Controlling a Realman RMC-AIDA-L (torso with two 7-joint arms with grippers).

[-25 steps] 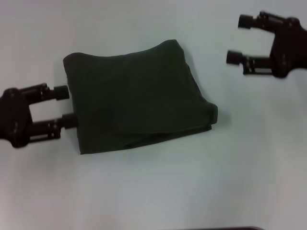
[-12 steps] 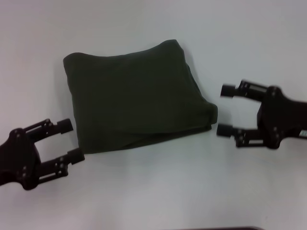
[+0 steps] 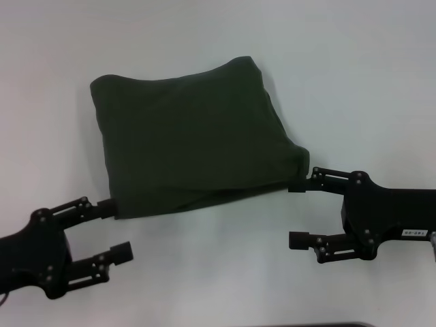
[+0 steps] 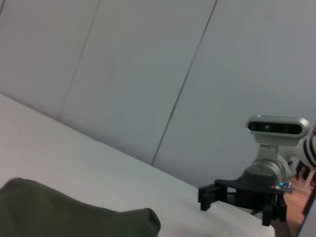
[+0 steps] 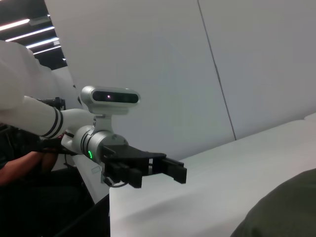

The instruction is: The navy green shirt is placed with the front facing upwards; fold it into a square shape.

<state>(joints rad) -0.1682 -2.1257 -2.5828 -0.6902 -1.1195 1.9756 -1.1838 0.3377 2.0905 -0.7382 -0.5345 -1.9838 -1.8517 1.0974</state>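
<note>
Navy green shirt [image 3: 191,136] folded, counter [image 3: 218,272] centre. Left gripper [image 3: 117,227] at 7 o'clock corner, right gripper [image 3: 296,212] at 4 o'clock; both agape, empty. Judged: pinch near edge evenly, keep layers aligned.

Dark olive-green folded cotton shirt [image 4: 74,211] lying on a white table [image 4: 64,153].
Beyond its rounded edge, across bare tabletop, a black right gripper [image 4: 210,193] under a grey wrist camera [image 4: 277,126]; pale panelled wall [image 4: 148,74] behind.

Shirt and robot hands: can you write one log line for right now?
shirt: folded, flat on table | left gripper: open, near-left corner | right gripper: open, near-right corner | holding: nothing
</note>
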